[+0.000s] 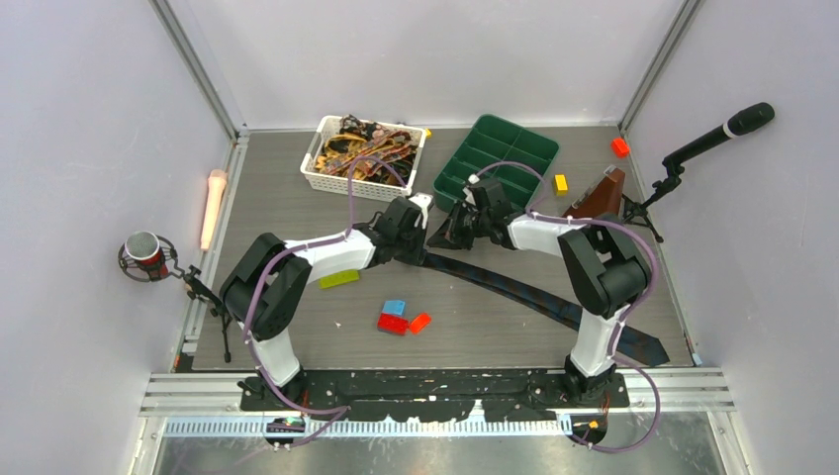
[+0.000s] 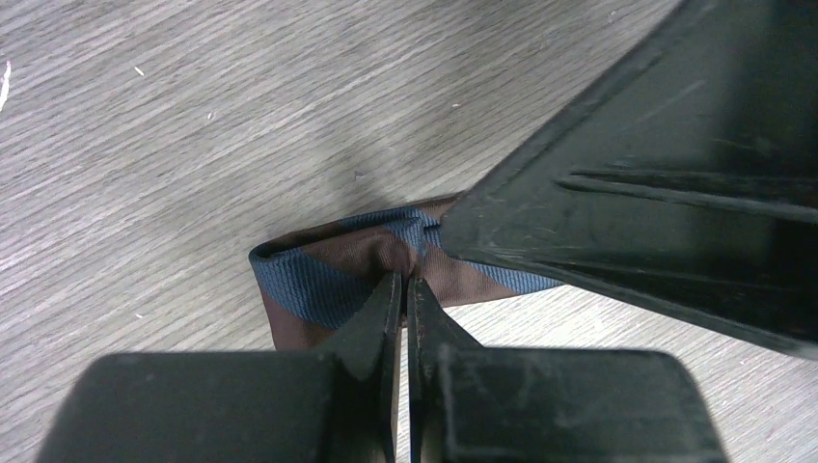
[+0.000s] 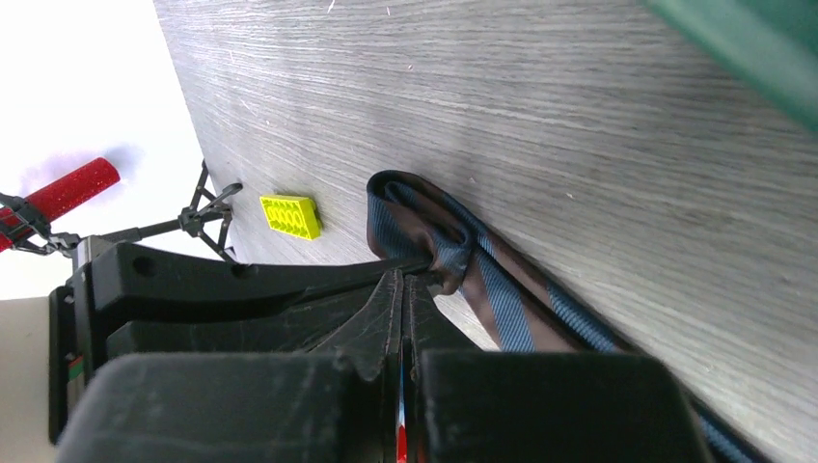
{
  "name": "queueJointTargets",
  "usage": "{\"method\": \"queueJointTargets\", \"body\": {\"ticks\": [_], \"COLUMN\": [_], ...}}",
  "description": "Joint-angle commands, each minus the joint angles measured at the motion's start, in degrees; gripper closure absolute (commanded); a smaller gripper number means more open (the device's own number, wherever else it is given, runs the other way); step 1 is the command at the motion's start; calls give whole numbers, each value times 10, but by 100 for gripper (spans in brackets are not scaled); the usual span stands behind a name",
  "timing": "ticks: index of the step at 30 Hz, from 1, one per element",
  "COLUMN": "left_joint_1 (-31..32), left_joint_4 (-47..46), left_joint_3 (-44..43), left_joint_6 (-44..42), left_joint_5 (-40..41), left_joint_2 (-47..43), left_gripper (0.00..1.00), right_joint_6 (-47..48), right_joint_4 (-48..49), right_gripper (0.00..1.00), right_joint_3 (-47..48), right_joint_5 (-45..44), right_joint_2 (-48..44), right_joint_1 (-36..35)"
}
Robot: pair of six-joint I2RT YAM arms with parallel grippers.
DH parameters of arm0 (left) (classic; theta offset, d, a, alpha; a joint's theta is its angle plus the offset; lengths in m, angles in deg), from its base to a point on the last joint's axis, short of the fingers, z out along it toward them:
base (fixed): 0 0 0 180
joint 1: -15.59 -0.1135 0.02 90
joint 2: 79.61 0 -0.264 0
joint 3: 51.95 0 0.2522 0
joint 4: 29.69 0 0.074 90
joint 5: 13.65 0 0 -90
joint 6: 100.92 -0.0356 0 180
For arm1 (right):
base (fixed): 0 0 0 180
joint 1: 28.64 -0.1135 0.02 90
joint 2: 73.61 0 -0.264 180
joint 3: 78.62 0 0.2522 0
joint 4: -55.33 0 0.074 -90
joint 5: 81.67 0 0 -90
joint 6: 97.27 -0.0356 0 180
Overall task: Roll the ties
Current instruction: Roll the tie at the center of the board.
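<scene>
A dark tie with brown and blue stripes [image 1: 534, 297] lies slantwise on the table, from the middle toward the near right corner. Its far end is folded back into a small loop [image 2: 318, 275]. My left gripper [image 1: 423, 240] [image 2: 405, 282] is shut on that folded end. Tip to tip with it, my right gripper [image 1: 447, 236] [image 3: 406, 277] is shut on nothing, just above the fold [image 3: 424, 227]. More patterned brown, gold and black ties [image 1: 361, 148] are heaped in a white basket [image 1: 315, 176].
A green compartment tray [image 1: 495, 158] stands just behind the grippers. Loose bricks lie about: yellow-green [image 1: 339, 279] [image 3: 289, 215], blue [image 1: 394, 308], red [image 1: 393, 324], yellow [image 1: 561, 183], orange [image 1: 620, 146]. Microphones on stands flank the table [image 1: 146, 255] [image 1: 727, 129].
</scene>
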Motion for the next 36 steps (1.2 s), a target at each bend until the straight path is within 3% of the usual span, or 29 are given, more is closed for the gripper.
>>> {"method": "queueJointTargets", "body": {"ticks": [1, 11, 24, 36], "left_joint_1": [-3, -3, -5, -6], "left_joint_4": [-8, -11, -17, -18], "left_joint_3": [6, 7, 9, 9], "left_joint_6": [0, 0, 1, 1], "left_joint_5": [-15, -19, -18, -20], "left_joint_2": [-15, -15, -12, -14], "left_gripper": [100, 100, 100, 99], "right_joint_6": [-12, -10, 5, 4], "right_joint_4": [30, 17, -78, -72], "right_gripper": [100, 100, 100, 100], "right_joint_3": [33, 44, 56, 57], "right_joint_5": [29, 19, -39, -54], "right_joint_2": [16, 48, 62, 85], "right_joint_1": [-9, -26, -38, -38]}}
